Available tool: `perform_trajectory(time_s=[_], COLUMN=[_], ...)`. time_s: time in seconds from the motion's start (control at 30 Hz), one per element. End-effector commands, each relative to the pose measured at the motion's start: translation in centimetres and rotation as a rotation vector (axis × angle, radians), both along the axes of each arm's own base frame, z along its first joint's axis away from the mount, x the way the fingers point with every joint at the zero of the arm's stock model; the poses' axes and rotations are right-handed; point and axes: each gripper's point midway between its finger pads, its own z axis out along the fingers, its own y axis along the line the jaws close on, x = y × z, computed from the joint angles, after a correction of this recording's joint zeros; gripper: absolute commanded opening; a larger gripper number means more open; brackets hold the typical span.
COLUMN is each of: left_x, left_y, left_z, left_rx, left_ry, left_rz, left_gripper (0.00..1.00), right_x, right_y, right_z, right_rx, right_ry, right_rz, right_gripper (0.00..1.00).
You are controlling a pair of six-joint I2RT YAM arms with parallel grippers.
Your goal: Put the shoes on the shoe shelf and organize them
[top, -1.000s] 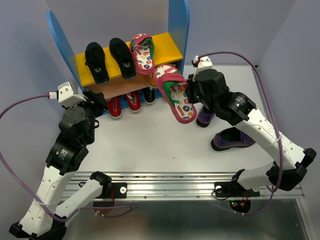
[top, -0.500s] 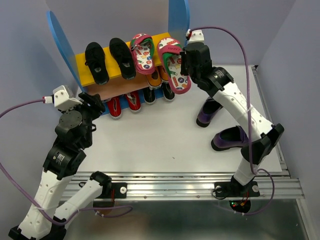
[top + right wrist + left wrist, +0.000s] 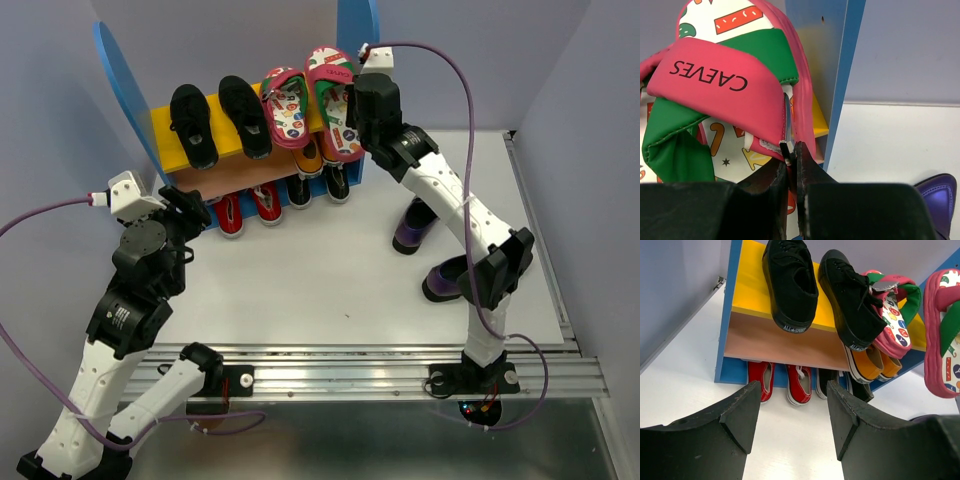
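right fingers (image 3: 765, 192) are closed narrow on the side rim of a pink flip-flop (image 3: 333, 105), held at the yellow top board (image 3: 165, 140) of the shoe shelf (image 3: 115, 70), beside its mate (image 3: 283, 105) and close to the blue side panel (image 3: 358, 35). left fingers (image 3: 740, 412) stand wide and empty. purple loafers (image 3: 415, 228) wait on the tabletop (image 3: 300, 290). risk: the heel overhangs the board front, so release here may tip it off; the thin pinch may slip.

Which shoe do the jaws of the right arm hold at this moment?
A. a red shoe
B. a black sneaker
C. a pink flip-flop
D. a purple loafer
C: in the right wrist view, the jaws are shut on the edge of the pink flip-flop, at the right end of the shelf.
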Motion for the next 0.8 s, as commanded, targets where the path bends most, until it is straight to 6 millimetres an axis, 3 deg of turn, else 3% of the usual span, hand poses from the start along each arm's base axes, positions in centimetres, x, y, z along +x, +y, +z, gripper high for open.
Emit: perform_trajectory(time_s=[0.0, 0.17, 0.2, 0.5, 0.77], left_x=[-0.1, -0.3, -0.3, -0.6, -0.8], left_y=[0.3, 0.5, 0.5, 0.6, 0.8], left_z=[1.5, 1.9, 1.8, 1.7, 1.9], left_rx=[-0.019, -0.021, -0.018, -0.023, -0.031], left_ry=[-0.033, -0.041, -0.040, -0.036, -0.036], left_rz=[0.020, 0.021, 0.023, 0.023, 0.025], left_gripper=[0.65, 0.65, 0.65, 0.65, 0.65], right_x=[0.5, 1.4, 1.5, 4.0, 6.1], right_y=[-0.4, 0.0, -0.1, 0.9, -0.1], right_z=[7.5, 7.7, 8.6, 7.6, 6.1], right_rx=[0.160, 0.195, 0.207, 0.177, 0.203], right_ry=[-0.239, -0.291, -0.310, -0.322, -0.316], right_rz=[-0.055, -0.068, -0.077, -0.118, -0.147], right_gripper=[0.01, 0.01, 0.01, 0.01, 0.01])
